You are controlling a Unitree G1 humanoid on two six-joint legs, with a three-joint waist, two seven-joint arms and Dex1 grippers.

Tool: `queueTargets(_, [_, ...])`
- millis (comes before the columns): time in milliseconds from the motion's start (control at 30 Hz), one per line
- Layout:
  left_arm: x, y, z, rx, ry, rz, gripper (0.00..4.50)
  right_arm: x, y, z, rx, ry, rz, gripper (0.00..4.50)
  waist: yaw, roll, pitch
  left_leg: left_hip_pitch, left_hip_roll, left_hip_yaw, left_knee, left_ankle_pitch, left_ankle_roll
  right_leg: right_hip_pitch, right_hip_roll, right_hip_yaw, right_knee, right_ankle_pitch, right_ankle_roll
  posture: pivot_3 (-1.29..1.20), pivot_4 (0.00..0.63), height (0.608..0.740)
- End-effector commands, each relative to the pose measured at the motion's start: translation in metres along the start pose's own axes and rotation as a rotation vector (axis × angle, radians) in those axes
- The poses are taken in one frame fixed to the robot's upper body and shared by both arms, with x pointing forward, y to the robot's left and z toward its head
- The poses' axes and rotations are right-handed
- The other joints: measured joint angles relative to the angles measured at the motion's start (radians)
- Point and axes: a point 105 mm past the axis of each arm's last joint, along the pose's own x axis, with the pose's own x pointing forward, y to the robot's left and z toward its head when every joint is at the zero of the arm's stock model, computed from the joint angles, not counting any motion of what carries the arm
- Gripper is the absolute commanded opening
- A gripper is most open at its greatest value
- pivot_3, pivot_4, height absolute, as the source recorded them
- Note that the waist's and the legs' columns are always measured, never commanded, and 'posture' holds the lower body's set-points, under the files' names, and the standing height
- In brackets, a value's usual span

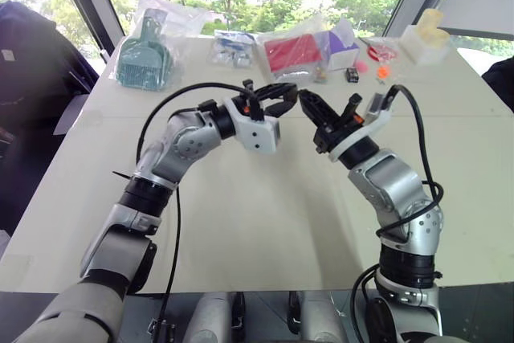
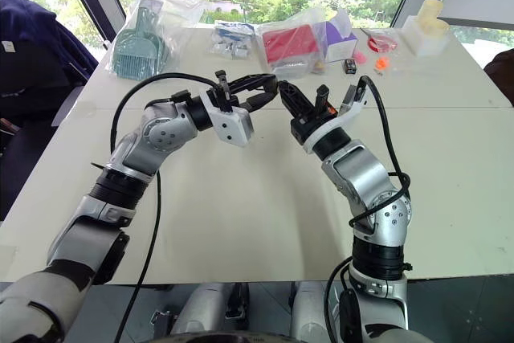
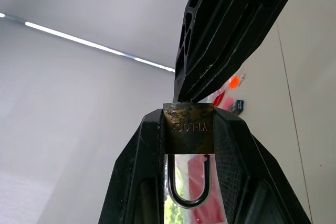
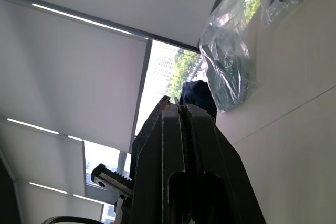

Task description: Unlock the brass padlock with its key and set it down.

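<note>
Above the white table (image 1: 265, 222), seen from the head camera, the left gripper (image 1: 291, 99) and right gripper (image 1: 307, 102) meet tip to tip, bagged items lining the far edge. The left wrist camera shows the brass padlock (image 3: 189, 129), tarnished gold with stamped lettering, pinched between that gripper's fingers (image 3: 142, 171), its silver shackle pointing back toward the wrist and its long axis along the fingers. In the right wrist view, the right gripper's fingers (image 4: 202, 150) press together on a thin metal sliver, seemingly the key (image 4: 176, 106).

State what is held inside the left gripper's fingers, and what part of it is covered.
The left gripper pinches the brass padlock by its body sides; the shackle hangs free between the fingers. The right gripper meets the padlock's end, covering any keyhole; the key cannot be made out.
</note>
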Motion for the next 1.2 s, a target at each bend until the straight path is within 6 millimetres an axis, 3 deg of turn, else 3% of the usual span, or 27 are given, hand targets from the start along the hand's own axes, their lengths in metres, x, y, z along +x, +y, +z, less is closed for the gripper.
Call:
queueTargets(33, [0.008,0.01,0.022,-0.052,-0.123,-0.018,0.71,-0.003,0.001,0.003,-0.291,0.04,0.002,0.28,0.0,0.0,0.0,0.0,0.0,0.0,0.0,0.0,0.0,0.0,0.0,0.0,0.0,0.0,0.0,0.0,0.15,0.735])
queueTargets(100, [0.006,0.002,0.015,-0.12,-0.101,-0.087,0.71,-0.005,0.007,0.009,-0.421,0.052,0.043,0.94,0.001,0.0,0.0,0.0,0.0,0.001,0.0,0.0,0.0,0.0,0.0,0.0,-0.001,0.0,0.0,0.0,0.15,0.735])
queueTargets(200, [0.003,0.003,0.009,-0.152,-0.084,-0.116,0.71,-0.009,0.009,0.02,-0.528,0.076,0.069,2.49,-0.001,0.0,0.0,0.0,0.0,0.001,0.0,-0.001,0.001,0.0,0.0,0.0,-0.002,0.0,0.0,0.0,0.15,0.735])
queueTargets(333, [0.001,0.007,0.006,-0.173,-0.077,-0.114,0.71,-0.014,0.01,0.014,-0.631,0.178,0.108,4.48,-0.001,0.0,0.0,0.0,0.001,0.001,0.0,-0.003,0.005,-0.001,0.0,0.0,-0.001,0.0,0.0,0.0,0.15,0.735])
queueTargets(533, [0.001,0.009,0.008,-0.178,-0.086,-0.106,0.71,-0.017,0.006,0.012,-0.705,0.239,0.118,4.48,0.002,0.0,0.0,0.0,0.0,0.0,0.0,-0.003,0.006,0.0,0.0,0.0,-0.002,0.0,0.0,0.0,0.15,0.735])
queueTargets(1067, [0.002,0.007,0.019,-0.177,-0.13,-0.109,0.71,-0.008,0.002,0.013,-0.68,0.207,0.15,4.48,0.002,0.0,0.0,0.0,0.0,0.0,0.0,-0.003,0.005,0.0,0.0,0.0,-0.001,0.0,0.0,0.0,0.15,0.735])
queueTargets(1167, [0.002,0.007,0.019,-0.175,-0.129,-0.11,0.71,-0.005,0.003,0.014,-0.661,0.194,0.157,3.67,0.001,0.0,0.0,0.0,0.0,0.0,0.0,-0.003,0.005,0.0,0.0,0.0,-0.001,0.0,0.0,0.0,0.15,0.735])
queueTargets(1200, [0.002,0.007,0.018,-0.174,-0.128,-0.11,0.71,-0.005,0.003,0.014,-0.658,0.192,0.158,3.16,0.002,0.0,0.0,0.0,0.0,0.0,0.0,-0.003,0.005,0.0,0.0,0.0,-0.001,0.0,0.0,0.0,0.15,0.735])
